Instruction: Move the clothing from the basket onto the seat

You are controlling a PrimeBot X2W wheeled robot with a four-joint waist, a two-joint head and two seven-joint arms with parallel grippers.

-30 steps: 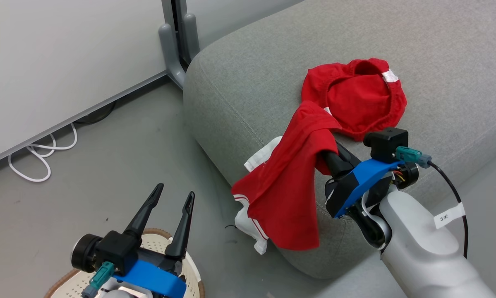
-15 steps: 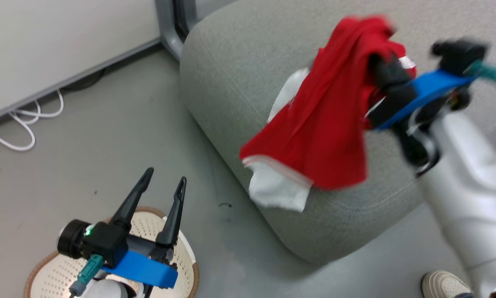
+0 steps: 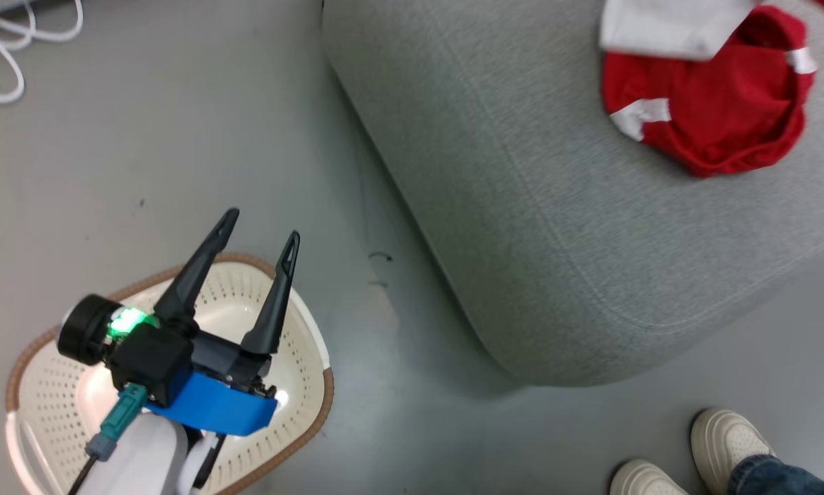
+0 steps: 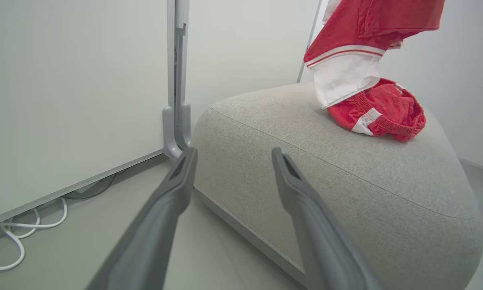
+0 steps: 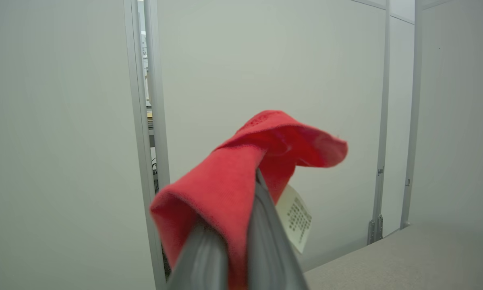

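Above the grey woven-fabric seat (image 4: 346,177), my right end effector (image 5: 252,189) pinches a bunched fold of the limp, probably light red fabric garment (image 5: 273,141); any fold should serve

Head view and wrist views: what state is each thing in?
Basket: no clothing visible inside.
Seat: bears the crumpled garment.
Crumpled garment: lying on seat.
Hanging garment: gripped by right tool, over seat.
Right tool: shut on hanging garment.
Left tool: open, empty.

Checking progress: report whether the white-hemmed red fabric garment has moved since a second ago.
Yes. The white-hemmed red fabric garment moved from the grey woven cushion's front edge inward, now hanging above the crumpled red garment.
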